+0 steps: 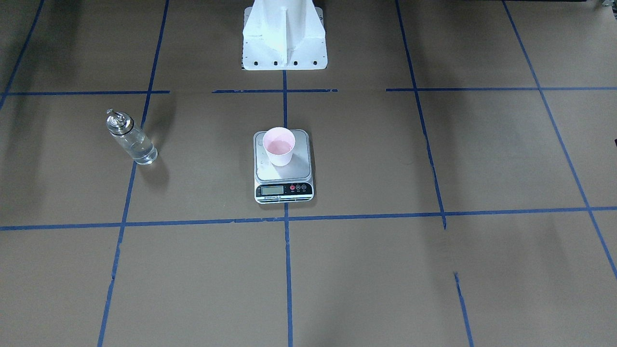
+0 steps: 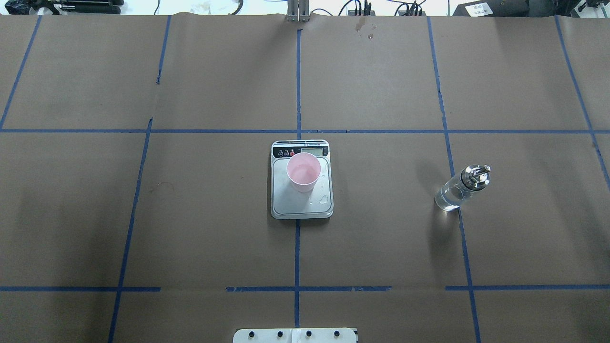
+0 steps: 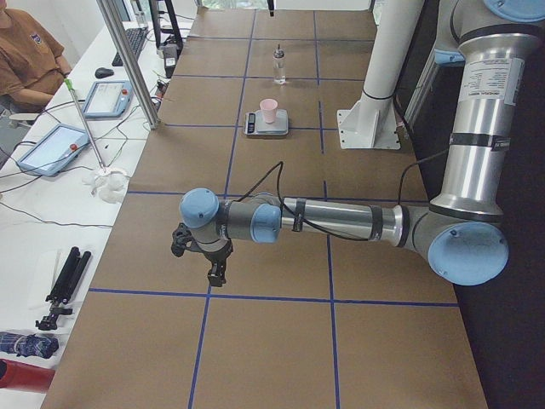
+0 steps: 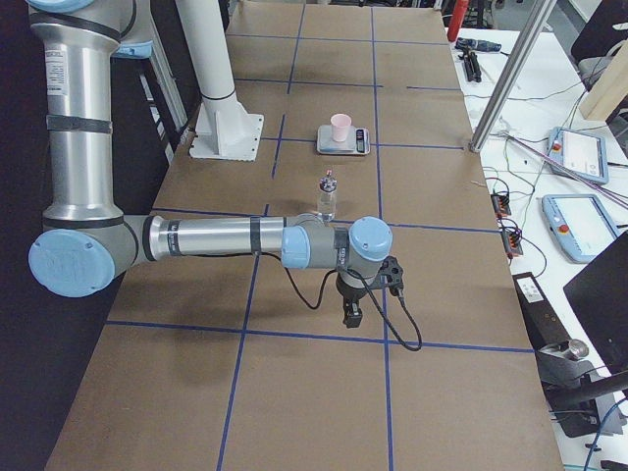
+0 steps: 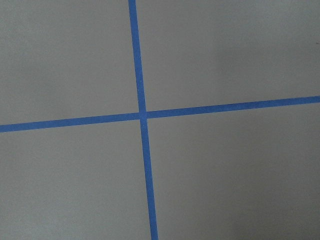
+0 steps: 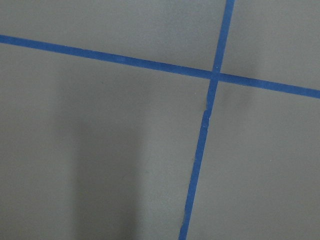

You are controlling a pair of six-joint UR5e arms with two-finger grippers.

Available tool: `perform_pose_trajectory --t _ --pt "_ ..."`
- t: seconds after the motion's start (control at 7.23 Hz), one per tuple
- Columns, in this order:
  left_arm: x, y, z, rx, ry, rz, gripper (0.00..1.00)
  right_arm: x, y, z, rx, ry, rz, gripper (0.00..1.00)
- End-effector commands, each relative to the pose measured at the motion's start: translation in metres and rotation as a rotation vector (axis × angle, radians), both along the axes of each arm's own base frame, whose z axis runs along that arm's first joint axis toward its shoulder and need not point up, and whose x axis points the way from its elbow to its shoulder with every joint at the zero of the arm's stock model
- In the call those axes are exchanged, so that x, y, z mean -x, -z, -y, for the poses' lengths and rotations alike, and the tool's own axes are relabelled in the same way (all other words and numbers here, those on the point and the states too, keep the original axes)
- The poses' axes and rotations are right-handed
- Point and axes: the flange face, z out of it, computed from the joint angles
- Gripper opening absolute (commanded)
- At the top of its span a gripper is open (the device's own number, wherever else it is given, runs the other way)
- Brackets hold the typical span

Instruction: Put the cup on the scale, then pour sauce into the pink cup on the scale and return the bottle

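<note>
The pale pink cup [image 2: 303, 172] stands upright on the scale's [image 2: 281, 205] silver plate at the table's middle; it also shows in the front view [image 1: 278, 146]. A few drops lie on the plate beside it. The clear glass bottle [image 2: 460, 188] with silver spout cap stands upright on the table, apart from the scale, holding a little clear sauce; it also shows in the front view [image 1: 131, 138]. My left gripper [image 3: 215, 274] and right gripper [image 4: 351, 314] show only in the side views, far from the scale, over bare table. I cannot tell whether they are open or shut.
The table is brown paper with blue tape grid lines. The white robot base [image 1: 284, 36] stands behind the scale. Both wrist views show only paper and tape crossings. Tablets and cables lie on a side bench [image 3: 51, 145] beyond the table's edge.
</note>
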Motion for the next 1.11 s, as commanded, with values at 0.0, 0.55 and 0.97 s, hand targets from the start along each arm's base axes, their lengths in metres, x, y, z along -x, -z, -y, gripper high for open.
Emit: perform_pose_trajectory --t 0.0,0.55,0.97 --pt "-0.002 -0.0035 0.003 0.002 -0.006 0.0 1.0 0.0057 -0.0013 0.0039 -0.012 0.02 -0.054 1.0" --pt "-0.0032 -0.0004 0.0047 -0.003 -0.005 -0.004 1.0 0.0092 -0.0058 -0.0001 -0.009 0.032 -0.061 1.0" --pt "-0.0033 0.001 0.0054 -0.006 -0.006 -0.004 1.0 0.0112 -0.0056 -0.0002 -0.006 0.031 -0.034 1.0"
